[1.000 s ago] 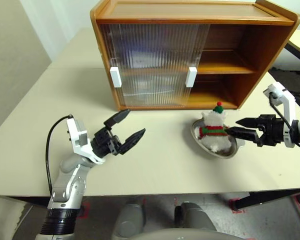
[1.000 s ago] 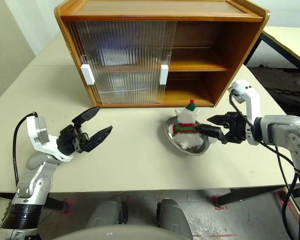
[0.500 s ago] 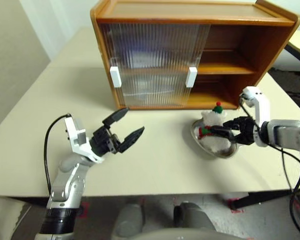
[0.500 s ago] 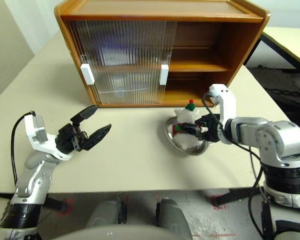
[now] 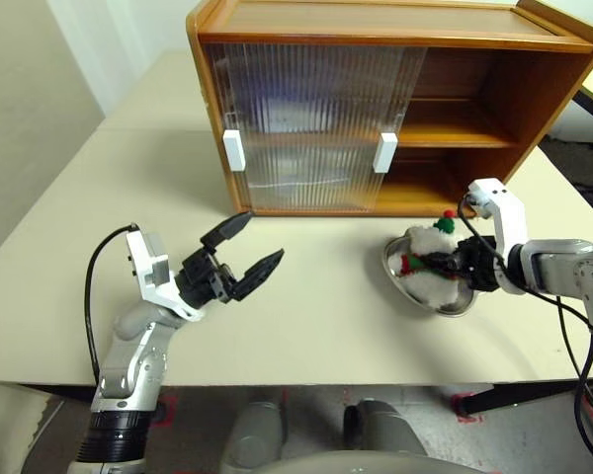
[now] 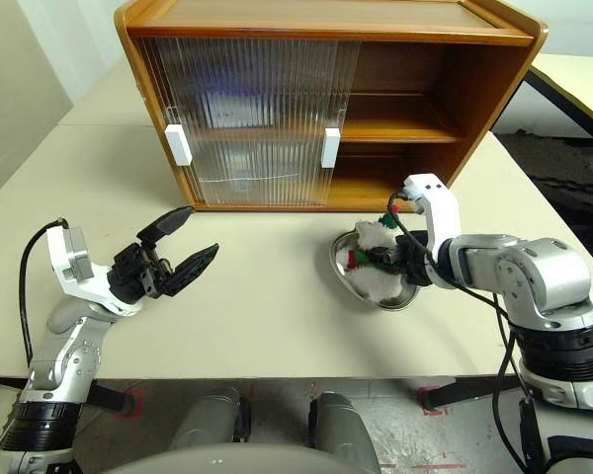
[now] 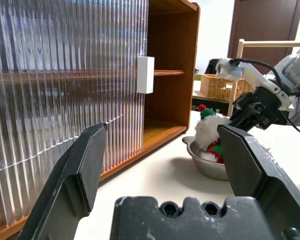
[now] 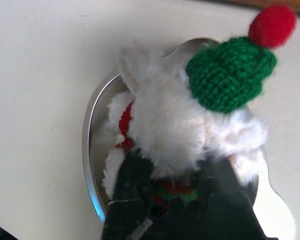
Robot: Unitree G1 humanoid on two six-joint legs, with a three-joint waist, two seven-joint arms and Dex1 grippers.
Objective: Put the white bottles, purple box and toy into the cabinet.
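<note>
Jaws of the right gripper (image 8: 172,192) apparently clamp the toy (image 5: 427,269) in the bowl (image 5: 455,301); left gripper (image 5: 245,255) gapes.

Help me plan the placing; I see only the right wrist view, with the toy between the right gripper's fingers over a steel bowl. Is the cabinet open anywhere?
Observer: Yes. Both sliding doors cover the left part of the cabinet; its right part stands open on both levels.
Operator: Where is the bowl from that opening?
Observer: The bowl sits on the table just in front of the open part.
Operator: Is the left gripper in the way?
Observer: No. The left gripper hangs open above the table, well left of the bowl, in front of the doors.
</note>
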